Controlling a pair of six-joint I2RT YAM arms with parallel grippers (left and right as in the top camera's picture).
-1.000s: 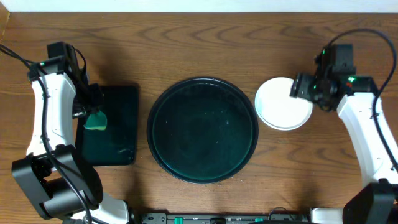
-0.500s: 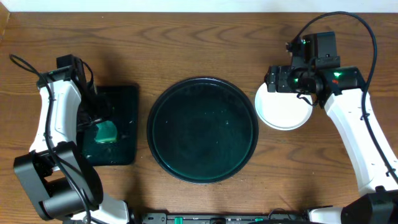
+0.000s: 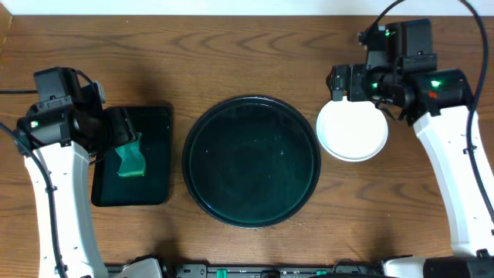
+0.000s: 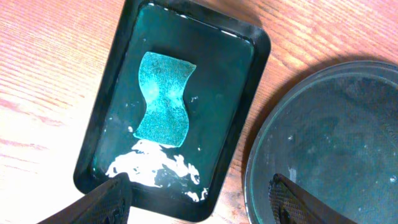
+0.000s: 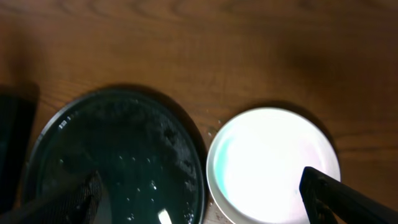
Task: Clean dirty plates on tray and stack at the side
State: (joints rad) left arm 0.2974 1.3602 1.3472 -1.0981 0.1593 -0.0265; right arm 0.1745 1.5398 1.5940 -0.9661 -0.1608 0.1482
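The large round black tray [image 3: 251,161] lies mid-table, wet, with no plate on it. The white plates [image 3: 353,129] sit stacked on the wood just right of it, and the top one is clean and glossy [image 5: 273,165]. My right gripper [image 3: 338,83] hovers open above the stack's far-left edge; in its wrist view [image 5: 205,202] one finger stands over the tray [image 5: 118,162] and the other over the plates. My left gripper [image 3: 123,137] is open above the small rectangular tray, nothing between its fingers [image 4: 199,202].
A small rectangular black tray [image 3: 154,123] lies left of the round tray, with a green cloth [image 3: 131,161] flat in it [image 4: 163,98] and white glare near its front rim [image 4: 149,169]. Bare wood surrounds all three.
My left gripper opened, dropped the green cloth into the rectangular tray and pulled back. My right gripper opened wider and rose away from the plate stack.
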